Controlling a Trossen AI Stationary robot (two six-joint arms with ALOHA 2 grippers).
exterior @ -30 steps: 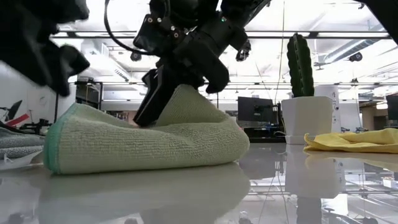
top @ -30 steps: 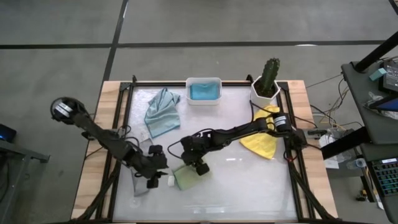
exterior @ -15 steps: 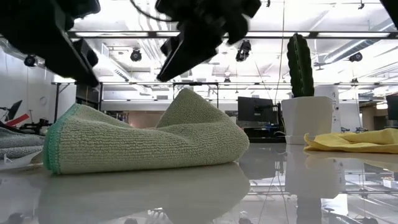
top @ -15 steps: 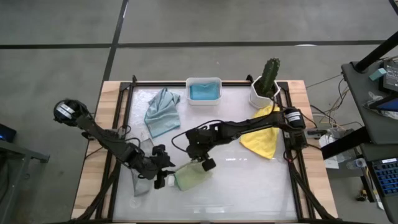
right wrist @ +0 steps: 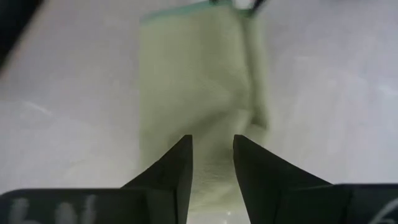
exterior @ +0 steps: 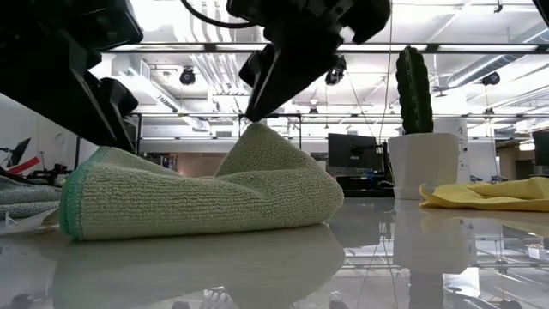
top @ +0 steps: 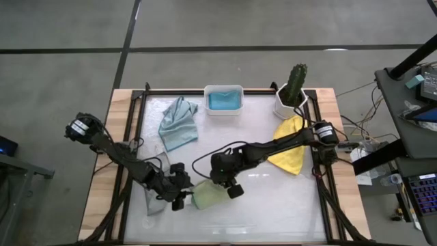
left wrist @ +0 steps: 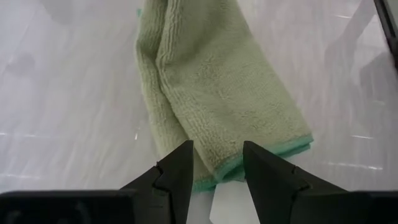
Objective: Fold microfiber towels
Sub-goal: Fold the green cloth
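Lying folded near the front of the white surface [top: 273, 205] is the sage green towel [top: 209, 195], a thick bundle with a teal hem, and both arms are right on top of it. The left gripper [top: 179, 199] sits at the towel's left end; from its own wrist camera the jaws stand partly open, a finger either side of the teal-edged end [left wrist: 214, 177], with a gap showing between fingers and cloth, so nothing is pinched there. The right gripper [top: 231, 188] hangs over the towel's right end. In the low view its dark tip [exterior: 262, 103] points down at the raised peak of the fold [exterior: 257, 137], just above it or barely touching; I can't say which. Its wrist camera shows the jaws at a narrow gap with the green cloth [right wrist: 199, 93] below them, not held between them.

Over to the rest of the towels. The pale blue-grey towel [top: 177, 123] lies crumpled toward the back left of the surface. The bright blue towel [top: 223, 100] sits inside the white tub [top: 207, 109] at the back centre. The yellow towel [top: 288, 147] is spread out on the right side, partly under the right arm, beside the cactus [top: 296, 82] in its white pot [top: 288, 106]. The grey towel [top: 156, 191] lies at the left edge, mostly under the left arm.
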